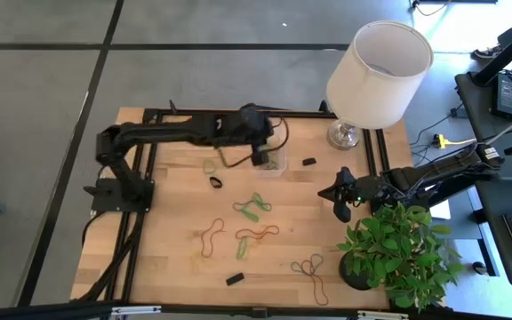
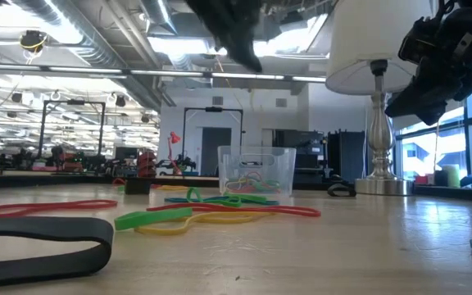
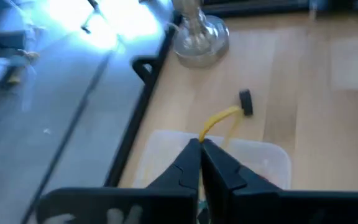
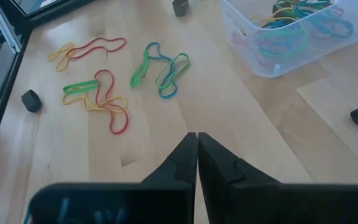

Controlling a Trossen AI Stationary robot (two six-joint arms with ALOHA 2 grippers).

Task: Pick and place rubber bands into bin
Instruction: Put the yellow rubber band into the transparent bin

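Hovering left hand point(image 3: 201, 144) over the clear bin point(image 3: 272, 158) at the bench's point(image 1: 176, 258) far edge, fingers pinching a yellow rubber band point(image 3: 219, 121). Releasing into the bin likely next. Waiting at the right side: right hand point(image 4: 196, 138), pressed together, empty. More bands point(image 1: 256, 206) lying mid-bench.

The left hand point(image 1: 265, 158) is positioned directly over the bin point(image 1: 274, 165) at the far centre of the tabletop point(image 1: 176, 231). The right hand point(image 1: 340, 206) is positioned at the right side, beside a potted plant point(image 1: 398, 253). Rubber bands point(image 1: 254, 206) are scattered across the middle. A white lampshade point(image 1: 379, 73) stands at the far right.
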